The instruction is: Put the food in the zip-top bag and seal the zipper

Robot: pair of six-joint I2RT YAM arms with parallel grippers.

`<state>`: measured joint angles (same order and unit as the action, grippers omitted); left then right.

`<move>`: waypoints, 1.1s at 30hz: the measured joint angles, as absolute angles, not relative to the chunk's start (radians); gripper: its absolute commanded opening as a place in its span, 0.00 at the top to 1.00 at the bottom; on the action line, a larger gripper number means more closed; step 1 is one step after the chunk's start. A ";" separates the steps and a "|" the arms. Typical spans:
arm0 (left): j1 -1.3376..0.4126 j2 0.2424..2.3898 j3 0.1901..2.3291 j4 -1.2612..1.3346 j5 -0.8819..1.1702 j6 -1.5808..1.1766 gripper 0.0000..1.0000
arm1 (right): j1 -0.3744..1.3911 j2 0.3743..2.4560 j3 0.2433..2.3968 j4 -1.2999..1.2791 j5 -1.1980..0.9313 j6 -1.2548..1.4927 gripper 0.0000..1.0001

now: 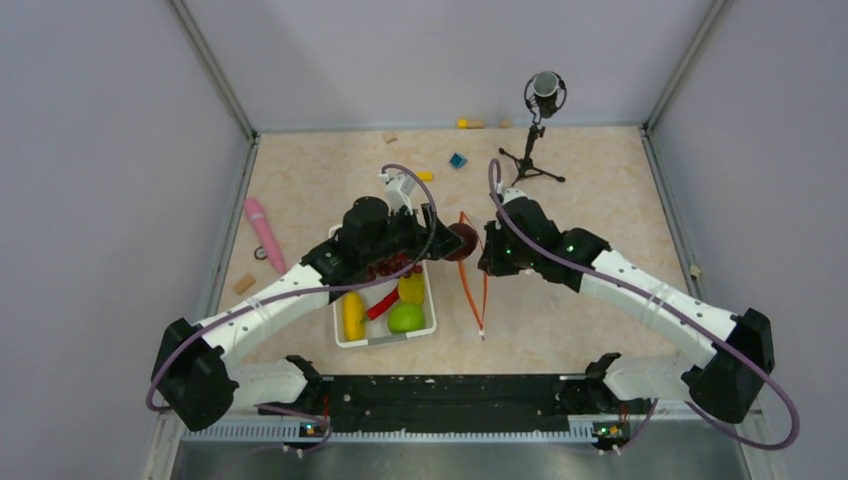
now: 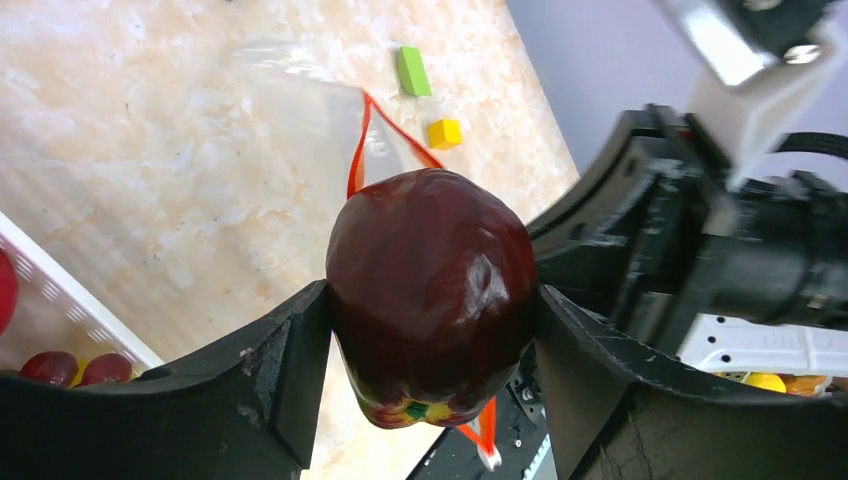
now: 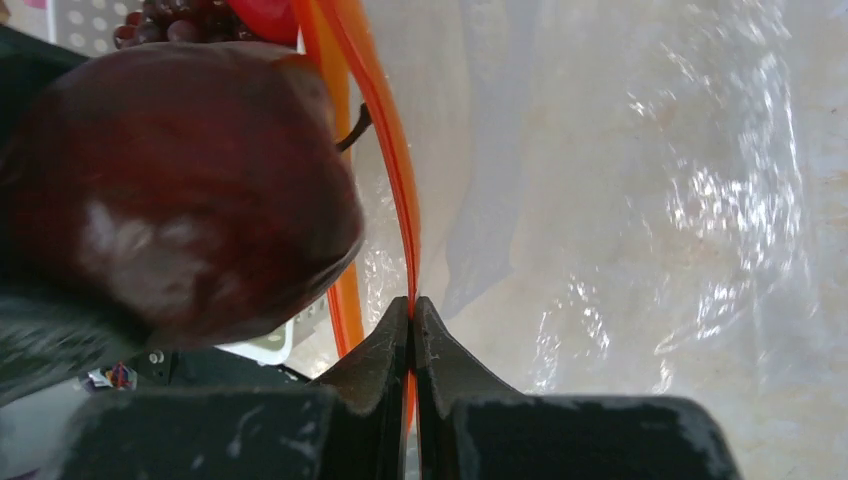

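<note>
My left gripper [image 2: 432, 330] is shut on a maroon fruit [image 2: 430, 290], a piece of the food, and holds it above the table beside the bag's mouth [image 1: 462, 241]. The right gripper [image 3: 412, 305] is shut on the orange-red zipper [image 3: 385, 130], lifting one lip of the clear zip-top bag [image 3: 650, 200]. The other lip of the zipper [image 1: 470, 285] runs toward the near edge. The maroon fruit [image 3: 170, 190] sits just left of the held strip. In the white basket [image 1: 345, 338] lie a yellow piece [image 1: 353, 315], a red chili [image 1: 382, 305], a green fruit [image 1: 406, 318] and dark grapes [image 1: 385, 268].
A microphone on a small tripod [image 1: 540, 110] stands at the back right. A pink stick [image 1: 264, 232] lies at the left wall. A blue block [image 1: 457, 160] and other small blocks sit toward the back; a green block [image 2: 411, 71] and a yellow block [image 2: 444, 133] lie beyond the bag.
</note>
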<state>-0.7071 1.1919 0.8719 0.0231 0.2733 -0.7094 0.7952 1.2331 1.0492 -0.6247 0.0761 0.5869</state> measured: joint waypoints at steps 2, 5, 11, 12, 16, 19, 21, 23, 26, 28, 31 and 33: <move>-0.708 1.209 0.875 0.023 0.264 -0.709 0.94 | 0.795 1.208 1.049 -0.625 0.076 0.587 1.00; -0.710 1.236 0.885 0.012 0.251 -0.708 0.95 | 0.795 1.178 1.049 -0.622 0.076 0.587 1.00; -0.712 1.312 0.929 -0.075 0.218 -0.701 0.97 | 0.795 1.141 1.049 -0.601 0.076 0.578 1.00; -0.712 1.323 0.933 -0.089 0.216 -0.699 0.97 | 0.795 1.136 1.049 -0.593 0.073 0.574 1.00; -0.716 1.359 0.938 -0.121 0.241 -0.682 0.97 | 0.795 1.122 1.049 -0.553 0.049 0.548 1.00; -0.720 1.367 0.938 -0.121 0.292 -0.664 0.97 | 0.795 1.119 1.048 -0.531 0.038 0.524 1.00; -0.723 1.366 0.939 -0.115 0.329 -0.654 0.97 | 0.795 1.119 1.045 -0.519 0.039 0.514 1.00; -0.723 1.366 0.939 -0.102 0.361 -0.653 0.97 | 0.795 1.114 1.034 -0.507 0.043 0.507 1.00; -0.725 1.361 0.933 -0.063 0.392 -0.655 0.97 | 0.795 1.097 1.006 -0.495 0.061 0.506 1.00; -0.725 1.342 0.918 -0.040 0.401 -0.656 0.97 | 0.795 1.080 0.986 -0.493 0.075 0.509 1.00; -0.724 1.311 0.888 -0.014 0.404 -0.665 0.98 | 0.795 1.052 0.961 -0.485 0.085 0.516 1.00; -0.725 1.289 0.866 0.010 0.403 -0.680 0.99 | 0.795 1.024 0.933 -0.460 0.081 0.524 1.00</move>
<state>-0.7246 1.2888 0.8661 0.0097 0.4030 -0.6804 0.7952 1.0241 0.9333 -0.4599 0.0814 0.5243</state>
